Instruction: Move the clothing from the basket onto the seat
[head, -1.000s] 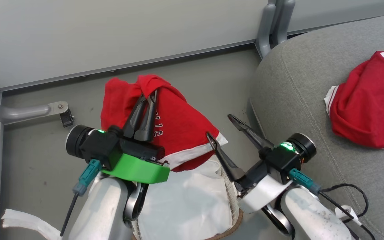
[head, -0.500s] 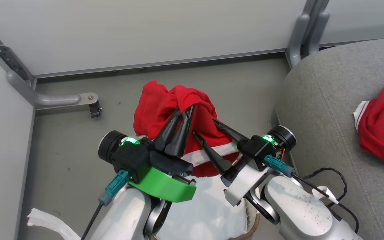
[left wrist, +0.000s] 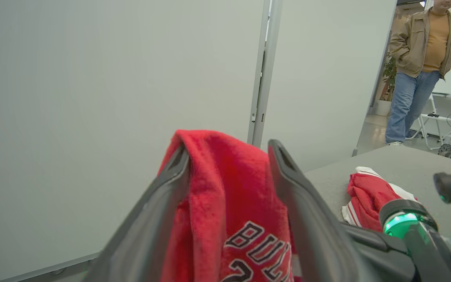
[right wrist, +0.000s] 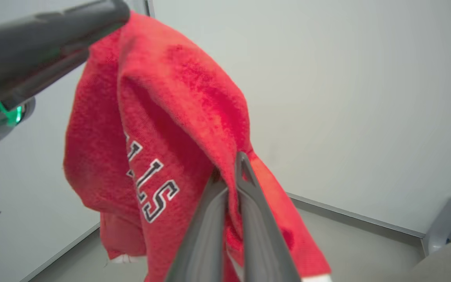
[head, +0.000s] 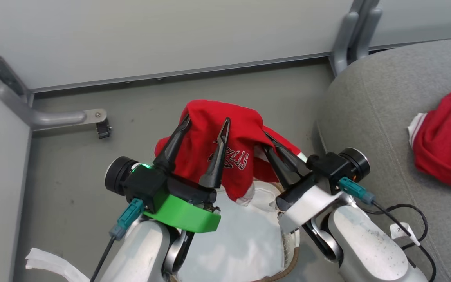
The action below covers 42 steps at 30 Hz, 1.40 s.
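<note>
Left wrist view: person beyond seat; left pincer spread, right pincer tight on clothing

white sheet, person standing, grey floor

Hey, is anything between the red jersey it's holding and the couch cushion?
Nothing visible. The jersey is pinched by the shut right end effector and just let go by the open left end effector. Only floor separates it from the couch cushion, whose near part is free; another red garment lies farther right.
</note>
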Available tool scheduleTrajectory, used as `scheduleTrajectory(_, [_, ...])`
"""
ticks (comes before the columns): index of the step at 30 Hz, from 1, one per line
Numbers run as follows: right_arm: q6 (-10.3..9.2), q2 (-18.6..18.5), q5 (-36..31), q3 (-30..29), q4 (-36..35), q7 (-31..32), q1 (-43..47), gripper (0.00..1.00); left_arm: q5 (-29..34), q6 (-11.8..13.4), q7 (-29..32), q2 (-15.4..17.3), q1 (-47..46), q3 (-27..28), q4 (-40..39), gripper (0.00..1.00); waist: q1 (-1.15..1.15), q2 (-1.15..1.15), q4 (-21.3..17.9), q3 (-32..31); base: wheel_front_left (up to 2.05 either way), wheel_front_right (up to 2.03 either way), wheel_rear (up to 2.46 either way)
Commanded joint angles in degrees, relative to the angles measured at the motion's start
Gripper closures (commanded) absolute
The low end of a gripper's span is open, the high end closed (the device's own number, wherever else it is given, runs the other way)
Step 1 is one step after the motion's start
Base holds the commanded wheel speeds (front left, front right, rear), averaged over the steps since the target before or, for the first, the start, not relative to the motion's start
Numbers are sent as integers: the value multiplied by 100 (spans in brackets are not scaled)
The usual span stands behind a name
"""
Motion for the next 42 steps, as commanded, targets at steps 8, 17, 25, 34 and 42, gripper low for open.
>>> scheduleTrajectory(8, [-8,2,-38,-445,-434,-12,280,100,237,-92,1,14,-77,174,249,0,0,0,-1740,352,0,0,0])
scheduleTrajectory(17, [-8,68,-45,-1169,-835,-12,225,100,393,-161,1,22,-239,241,539,0,0,0,-2757,648,0,0,0])
scheduleTrajectory(25, [-8,-356,-307,-1701,-1033,-12,-515,100,565,-192,1,24,-373,271,772,0,0,0,-3056,1001,0,0,0])
scheduleTrajectory(34, [-8,-1192,-742,-2738,-886,-11,-1785,100,595,-194,1,124,-716,60,902,0,0,0,-2733,1661,0,0,0])
scheduleTrajectory(42, [-8,-1442,-1306,-3622,-205,-11,-2238,100,633,-195,1,162,-1014,-34,858,0,0,0,-2234,2192,0,0,0])
